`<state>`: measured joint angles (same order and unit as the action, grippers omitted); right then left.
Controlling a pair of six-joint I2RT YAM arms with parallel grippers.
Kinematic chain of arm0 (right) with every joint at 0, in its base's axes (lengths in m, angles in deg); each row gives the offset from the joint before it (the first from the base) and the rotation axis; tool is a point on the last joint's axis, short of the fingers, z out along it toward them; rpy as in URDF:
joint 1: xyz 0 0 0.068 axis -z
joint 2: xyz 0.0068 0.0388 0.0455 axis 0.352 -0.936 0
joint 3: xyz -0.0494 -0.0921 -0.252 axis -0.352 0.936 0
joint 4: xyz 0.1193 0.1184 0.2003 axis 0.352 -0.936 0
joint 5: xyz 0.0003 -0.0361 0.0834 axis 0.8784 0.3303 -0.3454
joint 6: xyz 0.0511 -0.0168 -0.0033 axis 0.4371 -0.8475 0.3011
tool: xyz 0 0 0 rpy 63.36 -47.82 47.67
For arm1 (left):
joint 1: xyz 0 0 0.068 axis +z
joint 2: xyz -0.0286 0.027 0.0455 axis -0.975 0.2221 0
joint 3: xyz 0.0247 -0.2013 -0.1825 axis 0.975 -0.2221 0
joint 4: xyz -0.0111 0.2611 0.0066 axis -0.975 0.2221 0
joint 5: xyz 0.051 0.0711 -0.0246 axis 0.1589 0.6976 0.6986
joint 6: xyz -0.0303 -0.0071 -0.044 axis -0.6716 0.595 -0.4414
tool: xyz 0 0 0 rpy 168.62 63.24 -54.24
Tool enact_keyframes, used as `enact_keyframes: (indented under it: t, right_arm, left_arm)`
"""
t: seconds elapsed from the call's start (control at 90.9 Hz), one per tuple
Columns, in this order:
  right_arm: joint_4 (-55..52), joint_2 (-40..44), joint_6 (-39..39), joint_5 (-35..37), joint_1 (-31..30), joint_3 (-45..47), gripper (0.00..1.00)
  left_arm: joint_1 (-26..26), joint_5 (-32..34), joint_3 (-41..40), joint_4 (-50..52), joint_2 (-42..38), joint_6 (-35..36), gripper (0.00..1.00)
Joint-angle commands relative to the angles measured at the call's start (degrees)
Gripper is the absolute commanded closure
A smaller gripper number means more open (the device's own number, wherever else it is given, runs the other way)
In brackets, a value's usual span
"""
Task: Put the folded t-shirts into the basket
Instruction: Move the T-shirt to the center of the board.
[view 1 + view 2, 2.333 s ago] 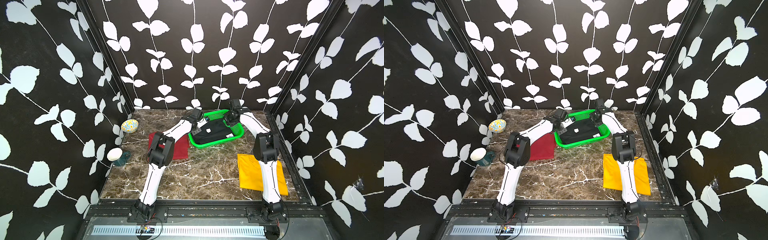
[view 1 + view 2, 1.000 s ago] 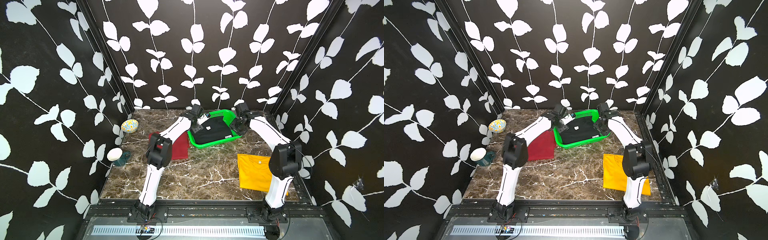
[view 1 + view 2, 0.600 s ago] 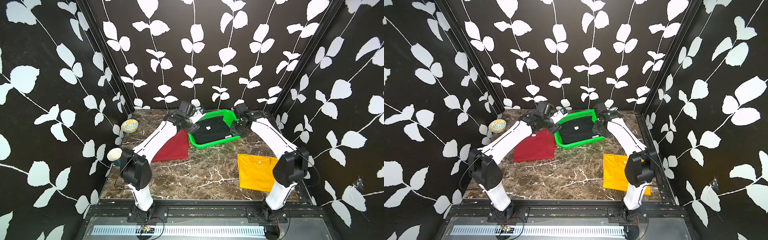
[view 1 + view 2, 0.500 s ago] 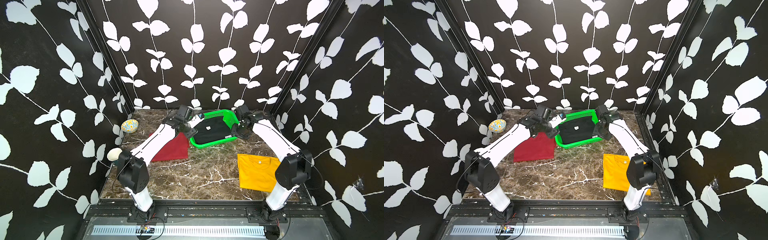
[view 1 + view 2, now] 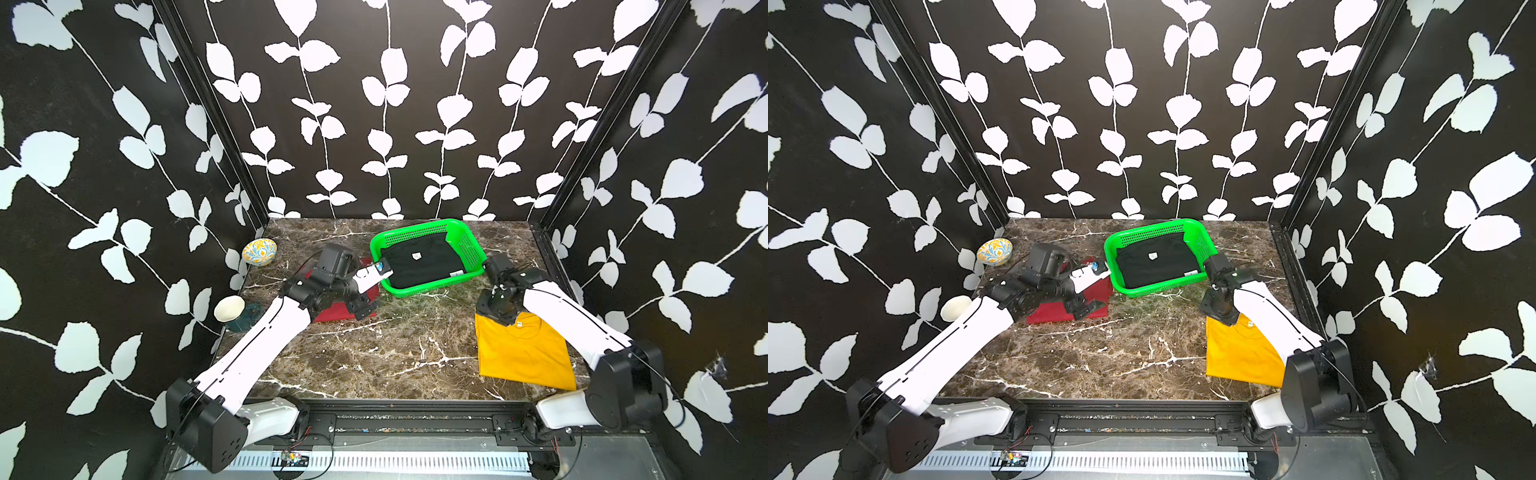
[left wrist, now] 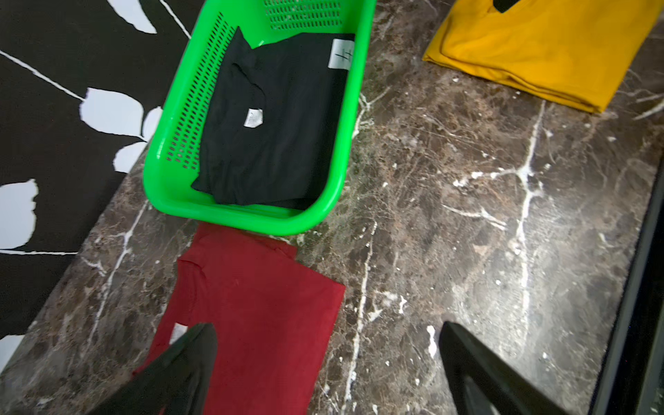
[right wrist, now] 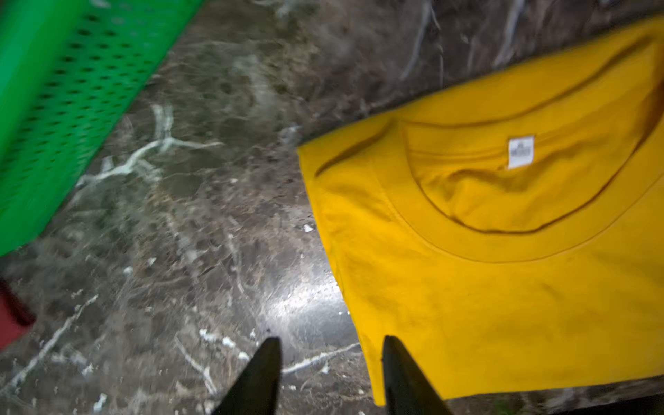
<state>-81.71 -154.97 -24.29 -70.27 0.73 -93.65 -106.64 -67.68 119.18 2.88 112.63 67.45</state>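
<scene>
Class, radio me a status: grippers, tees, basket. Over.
Left gripper open above red tee. Right gripper open at yellow tee edge. Black tee in basket; two outside.

The left arm [image 5: 266, 332] and the right arm [image 5: 569, 316] are built alike, with long smooth white shells running between chunky black joint housings; the boxy joint housing [image 5: 203, 424] low on the left arm is dotted with small holes. Thin black cables [image 5: 512, 270] loop loosely past the right arm's joints, and a white piece [image 5: 372, 274] with a small blue mark sits beside a black camera block [image 5: 332, 257] on the left. The left gripper [image 6: 327, 326] and the right gripper [image 7: 331, 338] each end in two plain black fingers [image 6: 179, 370] tapering to a point.
</scene>
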Motion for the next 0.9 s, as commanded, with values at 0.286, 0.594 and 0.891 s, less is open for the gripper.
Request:
enact_keyframes:
  t: [0.286, 0.594, 0.891]
  right_arm:
    - [10.1, -8.6, -1.1, -3.7, -3.3, 10.7, 0.82]
    - [21.4, -10.7, 11.7, -15.1, -21.0, 18.9, 0.82]
    - [26.3, -18.9, 19.9, -15.7, -39.7, 7.7, 0.81]
  left_arm:
    - [0.0, -8.4, -10.4, -6.4, -3.3, 0.8, 0.02]
    - [0.0, -6.0, -12.7, -10.7, 0.5, -2.4, 0.01]
    - [-0.5, -9.7, -12.4, -10.8, 5.4, -3.7, 0.02]
